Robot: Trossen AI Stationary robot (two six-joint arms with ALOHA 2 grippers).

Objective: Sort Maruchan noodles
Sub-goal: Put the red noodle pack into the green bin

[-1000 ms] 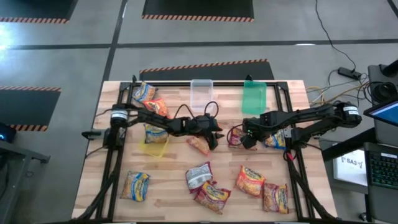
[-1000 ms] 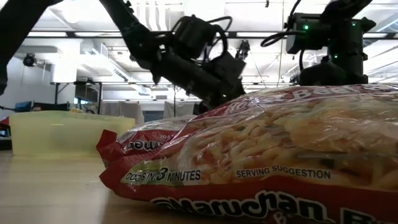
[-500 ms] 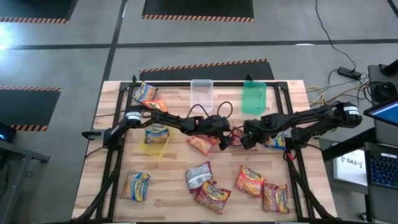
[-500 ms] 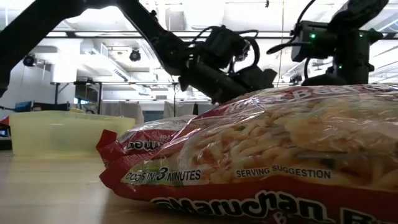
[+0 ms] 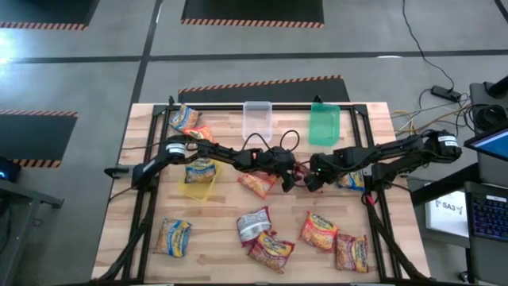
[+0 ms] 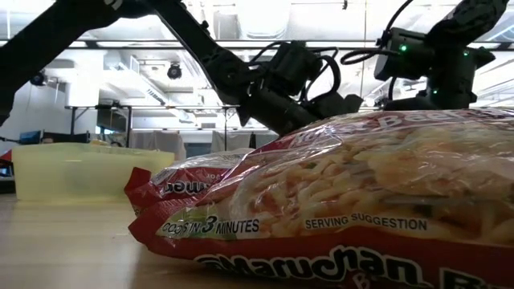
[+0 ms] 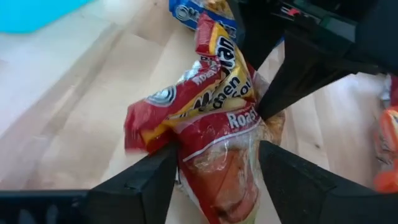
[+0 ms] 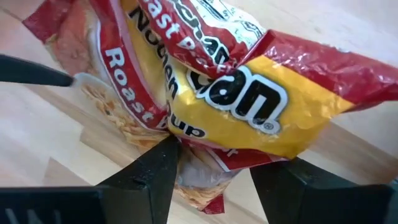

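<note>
Now your left gripper (image 5: 287,168) has reached across to meet your right gripper (image 5: 311,181); both straddle one dark red packet (image 7: 214,124) between their fingers, mid-handover, neither grip clearly closed.

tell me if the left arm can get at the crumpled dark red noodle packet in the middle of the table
Probably yes: the left pincer already straddles the crumpled dark red plastic noodle packet, though the right pincer is on the same packet from the other side.

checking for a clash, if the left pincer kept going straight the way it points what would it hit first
The dark red noodle packet lies between its fingers, so that comes first. Just beyond, the right pincer seems to grip the same packet, though depth is unclear.
</note>
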